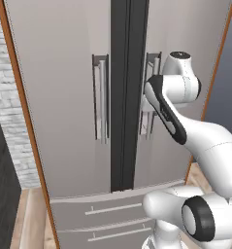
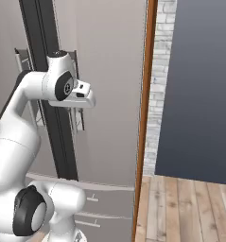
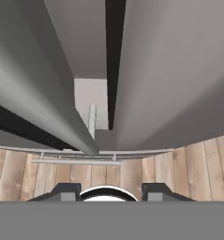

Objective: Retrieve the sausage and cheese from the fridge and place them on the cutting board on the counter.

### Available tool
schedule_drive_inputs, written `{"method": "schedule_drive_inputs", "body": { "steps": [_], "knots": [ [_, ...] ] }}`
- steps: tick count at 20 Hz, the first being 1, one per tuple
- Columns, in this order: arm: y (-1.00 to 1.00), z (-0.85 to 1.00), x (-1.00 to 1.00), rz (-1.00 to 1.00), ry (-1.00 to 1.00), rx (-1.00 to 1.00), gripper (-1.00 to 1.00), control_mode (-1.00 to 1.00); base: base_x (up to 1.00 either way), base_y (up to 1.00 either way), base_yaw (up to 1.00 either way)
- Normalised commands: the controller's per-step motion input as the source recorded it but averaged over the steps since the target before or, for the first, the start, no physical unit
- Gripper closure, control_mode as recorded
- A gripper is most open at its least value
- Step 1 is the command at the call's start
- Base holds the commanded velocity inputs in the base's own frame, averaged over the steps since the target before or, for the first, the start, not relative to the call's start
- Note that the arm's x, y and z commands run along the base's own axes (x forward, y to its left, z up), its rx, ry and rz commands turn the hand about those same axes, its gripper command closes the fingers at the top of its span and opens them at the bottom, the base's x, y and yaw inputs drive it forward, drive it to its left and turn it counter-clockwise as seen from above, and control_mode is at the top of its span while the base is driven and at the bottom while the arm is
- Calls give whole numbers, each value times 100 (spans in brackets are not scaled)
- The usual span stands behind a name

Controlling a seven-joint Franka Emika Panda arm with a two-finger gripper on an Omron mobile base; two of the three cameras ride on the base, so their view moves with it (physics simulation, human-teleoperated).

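Arm bent, wrist at fridge (image 1: 64,97) right handle (image 1: 147,92); gripper (image 3: 111,191) jaws open.

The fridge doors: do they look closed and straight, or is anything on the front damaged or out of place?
Nothing stands out. Both doors of the fridge look shut and flush along the dark centre strip, the bar handles are upright, and the lower drawers are pushed in.
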Motion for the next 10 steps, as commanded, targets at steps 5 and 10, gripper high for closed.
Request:
{"method": "schedule_drive_inputs", "body": {
  "steps": [5, 10],
  "knots": [
    [0, 0, 0, 0, 0, 0, -100, 100, -2, 19, 0],
    [0, 0, 0, 0, 0, 0, -100, 100, -2, 65, 0]
  ]
}}
